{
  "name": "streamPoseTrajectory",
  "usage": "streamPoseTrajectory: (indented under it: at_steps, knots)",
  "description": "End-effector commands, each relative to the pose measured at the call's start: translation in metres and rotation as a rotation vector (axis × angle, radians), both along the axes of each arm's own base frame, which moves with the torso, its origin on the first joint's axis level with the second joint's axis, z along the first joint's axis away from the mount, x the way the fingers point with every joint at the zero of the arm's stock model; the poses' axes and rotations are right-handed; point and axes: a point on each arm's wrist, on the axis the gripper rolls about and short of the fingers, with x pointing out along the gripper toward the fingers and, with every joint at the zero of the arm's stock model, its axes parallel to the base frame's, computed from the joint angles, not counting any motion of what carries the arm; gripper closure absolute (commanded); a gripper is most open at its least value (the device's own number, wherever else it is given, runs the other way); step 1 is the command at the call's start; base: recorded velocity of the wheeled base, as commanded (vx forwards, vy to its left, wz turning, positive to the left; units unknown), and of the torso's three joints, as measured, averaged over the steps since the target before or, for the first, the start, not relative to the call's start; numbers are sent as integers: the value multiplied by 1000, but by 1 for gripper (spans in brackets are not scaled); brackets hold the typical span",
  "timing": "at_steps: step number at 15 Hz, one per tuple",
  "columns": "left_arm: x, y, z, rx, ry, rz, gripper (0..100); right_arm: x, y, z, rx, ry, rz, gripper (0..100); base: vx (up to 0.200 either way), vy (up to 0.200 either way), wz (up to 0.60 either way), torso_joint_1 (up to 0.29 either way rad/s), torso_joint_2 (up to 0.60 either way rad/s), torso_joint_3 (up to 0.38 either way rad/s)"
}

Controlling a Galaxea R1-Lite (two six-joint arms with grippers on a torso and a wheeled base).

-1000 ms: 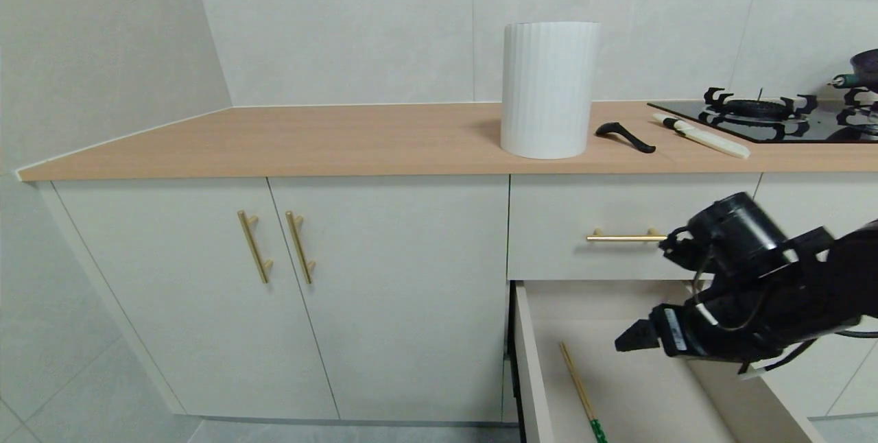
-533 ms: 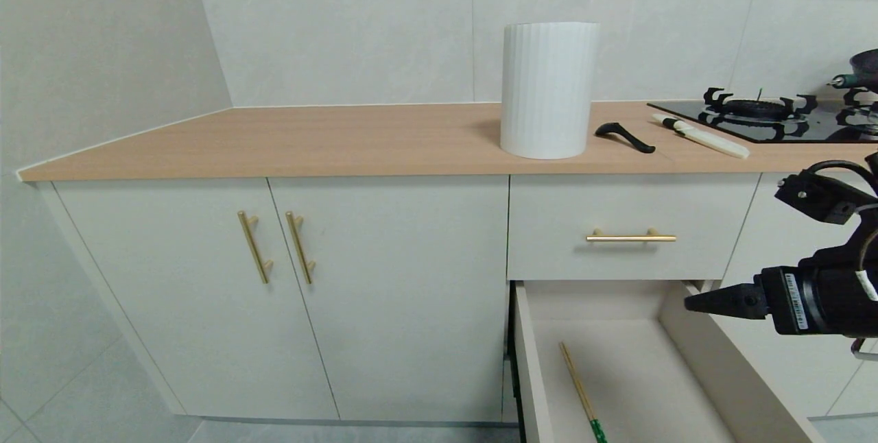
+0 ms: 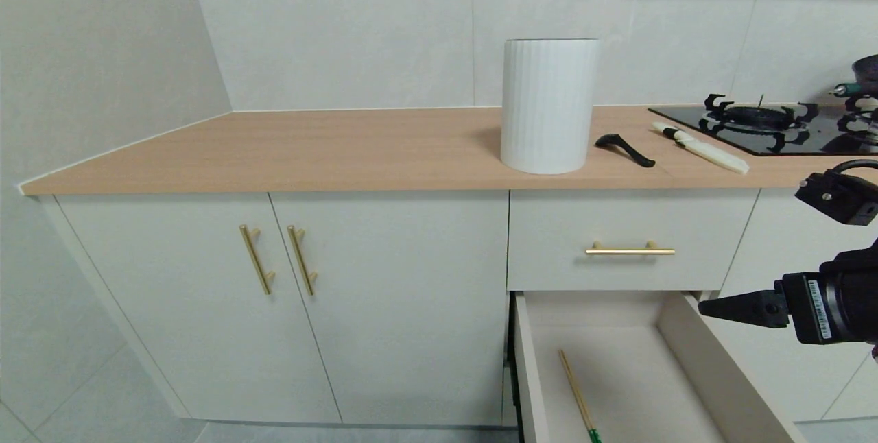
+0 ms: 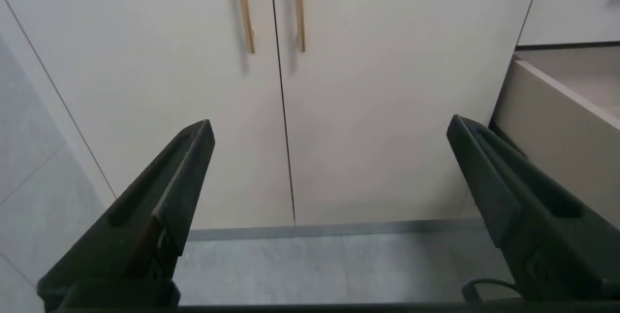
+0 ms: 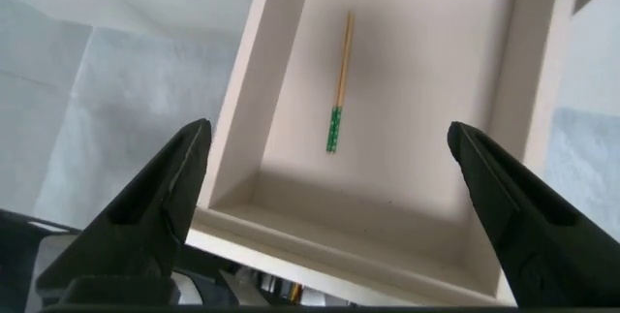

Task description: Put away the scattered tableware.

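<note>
A pair of wooden chopsticks (image 3: 575, 391) with green ends lies on the floor of the open lower drawer (image 3: 713, 378). On the wooden counter, a black-handled utensil (image 3: 624, 149) and a white knife (image 3: 701, 148) lie to the right of a tall white ribbed canister (image 3: 549, 105). My right gripper (image 3: 727, 308) hovers past the drawer's right side, open and empty. In the right wrist view the right gripper (image 5: 327, 134) looks down at the chopsticks (image 5: 339, 85) inside the drawer (image 5: 247, 109). My left gripper (image 4: 329, 127) is open and empty, low in front of the cabinet doors (image 4: 387, 80).
A shut drawer with a gold handle (image 3: 630, 249) sits above the open one. Two cabinet doors with gold handles (image 3: 278, 268) are to the left. A black gas hob (image 3: 761, 121) occupies the counter's right end. Tiled walls stand behind and to the left.
My right gripper has pulled back from above the open drawer to the right and a little higher. The head camera has tilted up slightly, so the whole scene sits lower.
</note>
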Motion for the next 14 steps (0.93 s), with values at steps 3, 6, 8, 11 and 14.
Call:
streamPoseTrajectory:
  at_steps: [3,6,8,11,14]
  knots:
    - [0,0,0,0,-1,0,0,1,0,-1,-1,5,1,0,0,0,0,173,-518,-294]
    - [0,0,0,0,1,0,0,1,0,-4,-13,9,10,0,0,0,0,178,-463,-292]
    - [0,0,0,0,-1,0,0,1,0,-8,-35,15,19,0,0,0,0,188,-464,-286]
    - [0,0,0,0,1,0,0,1,0,-8,-37,14,19,0,0,0,0,198,-469,-279]
    - [0,0,0,0,1,0,0,5,0,-10,-44,26,10,0,0,0,0,175,-409,-238]
